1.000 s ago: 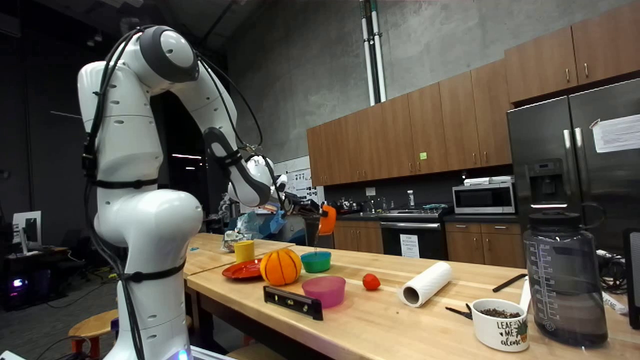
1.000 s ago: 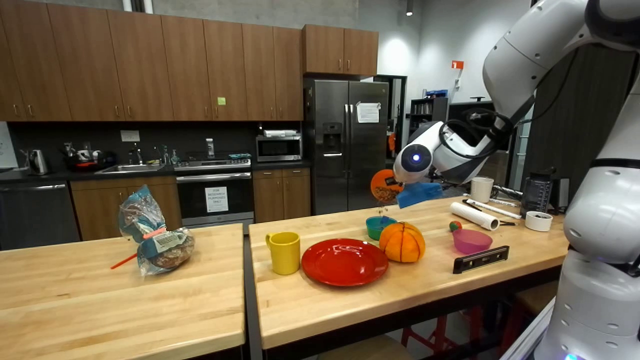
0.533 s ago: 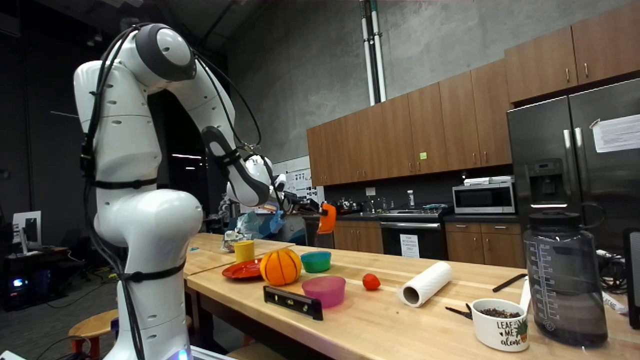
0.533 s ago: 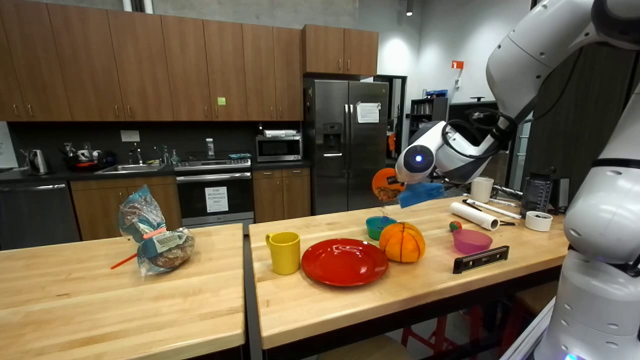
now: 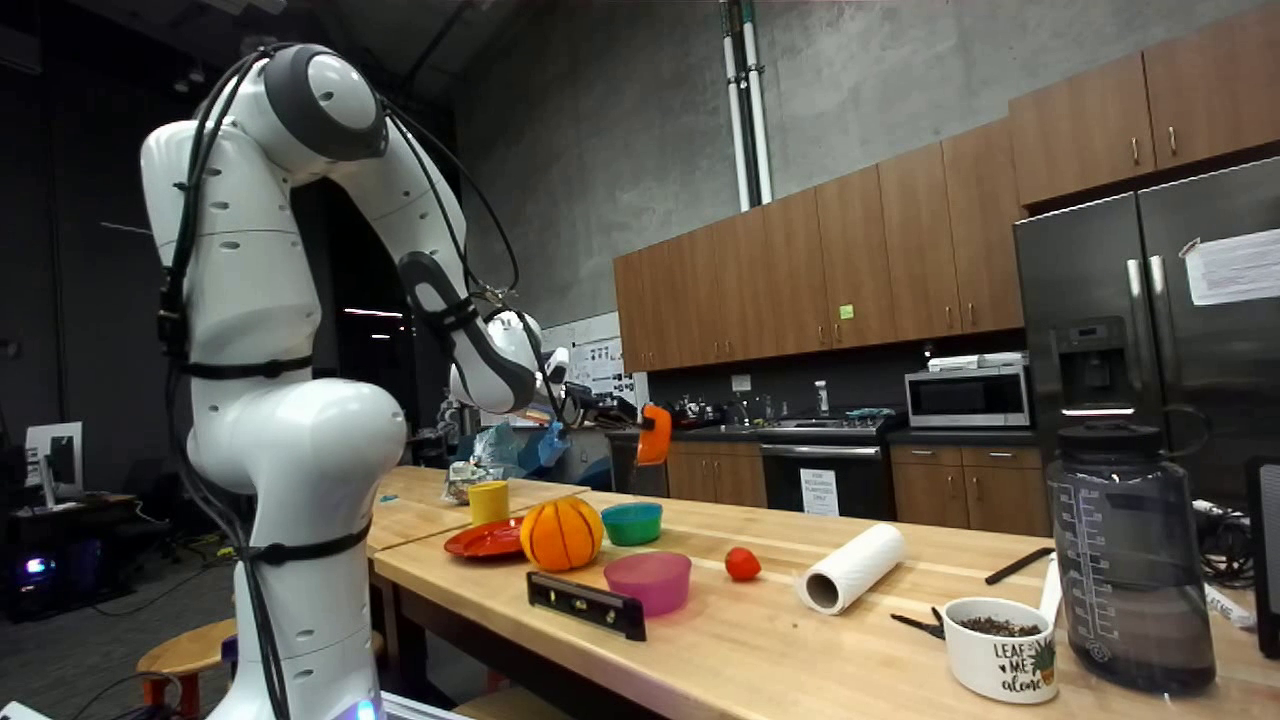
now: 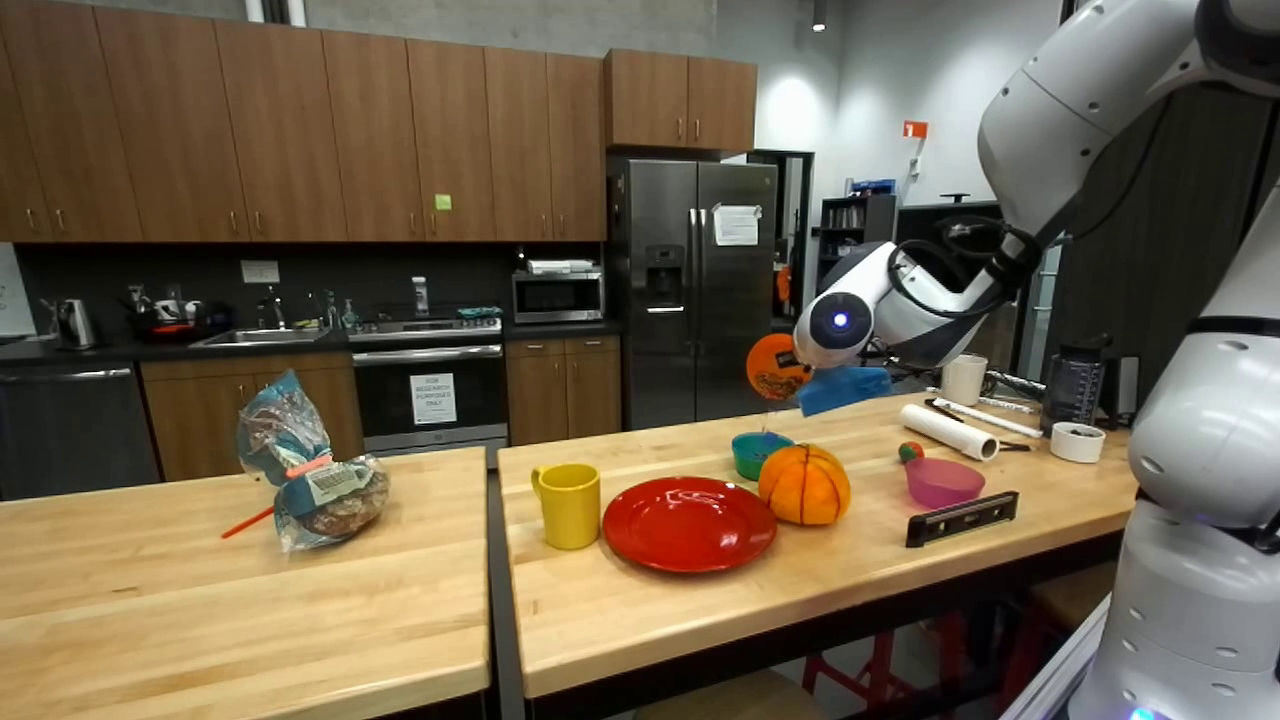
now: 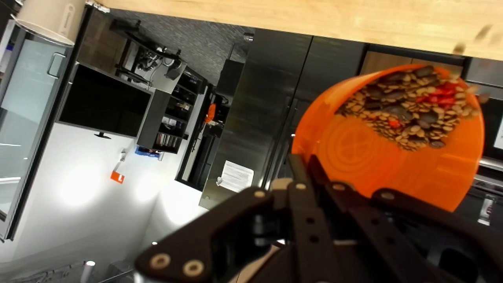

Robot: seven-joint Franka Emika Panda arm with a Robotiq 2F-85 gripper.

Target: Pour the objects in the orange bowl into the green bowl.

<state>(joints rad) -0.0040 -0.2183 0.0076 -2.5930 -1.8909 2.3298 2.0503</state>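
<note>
The orange bowl (image 5: 655, 436) is held high and tilted on its side above the green bowl (image 5: 632, 528), which stands upright on the table. Both also show in an exterior view, the orange bowl (image 6: 768, 353) above the green bowl (image 6: 750, 460). My gripper (image 7: 304, 156) is shut on the orange bowl's rim, one finger inside and one outside. In the wrist view the orange bowl (image 7: 349, 145) still holds a heap of brown seeds (image 7: 404, 114) with red bits, and a few blurred pieces fall past its lip. The green bowl is out of the wrist view.
An orange pumpkin (image 6: 805, 485) stands close to the green bowl. A red plate (image 6: 690, 525), yellow mug (image 6: 570, 506), pink bowl (image 5: 648, 582), black level (image 5: 585, 604), strawberry-like red object (image 5: 742, 564) and paper roll (image 5: 852, 568) are on the table (image 5: 760, 640).
The hand has barely moved and the orange bowl is tipped about as far as before. Fewer seeds show inside it, and the falling stream looks thinner than a second ago.
</note>
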